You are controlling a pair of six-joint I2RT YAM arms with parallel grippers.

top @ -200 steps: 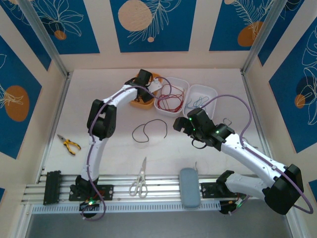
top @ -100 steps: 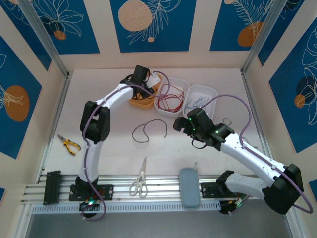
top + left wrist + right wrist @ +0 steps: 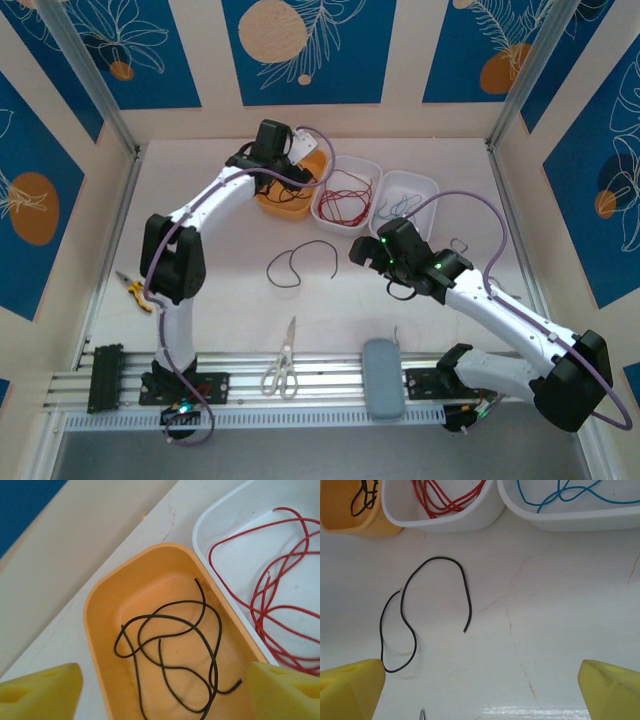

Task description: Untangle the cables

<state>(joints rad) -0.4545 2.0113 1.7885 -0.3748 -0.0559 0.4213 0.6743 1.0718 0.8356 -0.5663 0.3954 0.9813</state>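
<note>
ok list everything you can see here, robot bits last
orange tray: 1, orange, far left of tray row
looped cable: count unclear, black, inside orange tray
middle tray: 1, white, beside orange tray
red cables: several strands, red, middle tray
right tray: 1, white, row's right end
blue cables: several strands, blue, right tray
loose cable: 1, black, table before the trays
scissors: 1, pale, near edge
pliers: 1, yellow handles, table's left
pouch: 1, grey-blue, near edge
left gripper: 1, yellow-tipped, open above orange tray
right gripper: 1, yellow-tipped, open above loose cable
</note>
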